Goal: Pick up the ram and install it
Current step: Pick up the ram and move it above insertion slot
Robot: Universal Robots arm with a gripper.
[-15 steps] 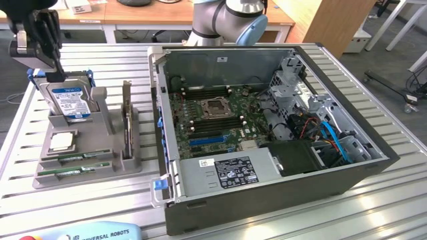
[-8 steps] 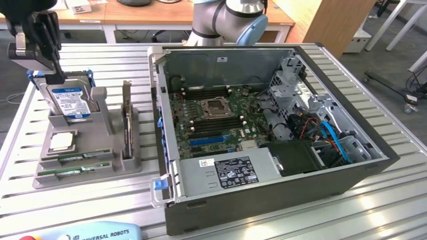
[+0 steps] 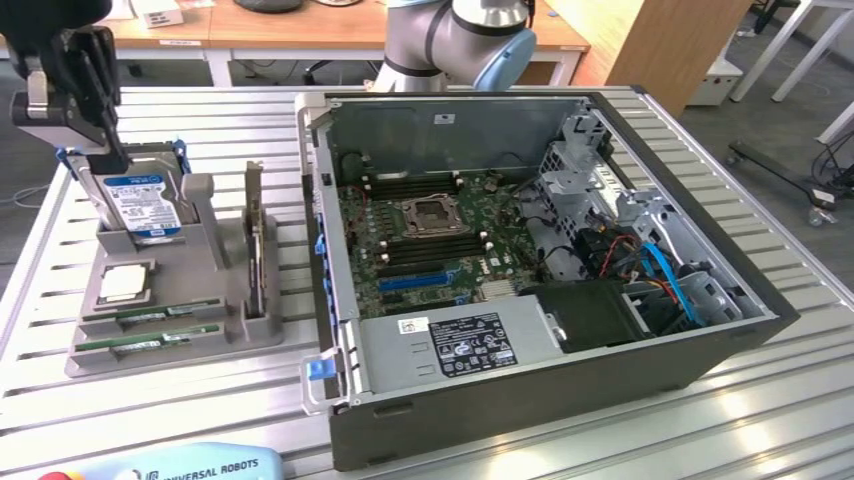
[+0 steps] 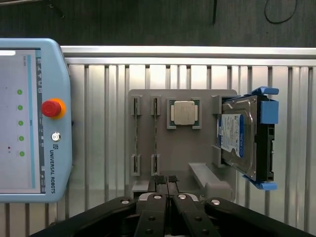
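Observation:
Two green ram sticks (image 3: 144, 316) (image 3: 140, 343) lie in slots at the front of a grey holder (image 3: 220, 330), at the exterior view's left. In the wrist view each ram stick (image 4: 137, 133) (image 4: 156, 132) shows edge-on as a thin line in the holder (image 4: 177, 148). My gripper (image 3: 110, 155) hangs well above the holder's far end, over the hard drive, and touches nothing. Its fingers (image 4: 167, 180) are pressed together, shut on nothing.
The holder also carries a blue-labelled hard drive (image 3: 140, 205) (image 4: 242, 136), a CPU chip (image 3: 123, 282) (image 4: 184, 112) and an upright dark card (image 3: 254, 235). The open computer case (image 3: 747, 330) with its motherboard (image 3: 427, 225) lies at the exterior view's right. A teach pendant (image 4: 29, 118) (image 3: 174, 465) lies near the table's front edge.

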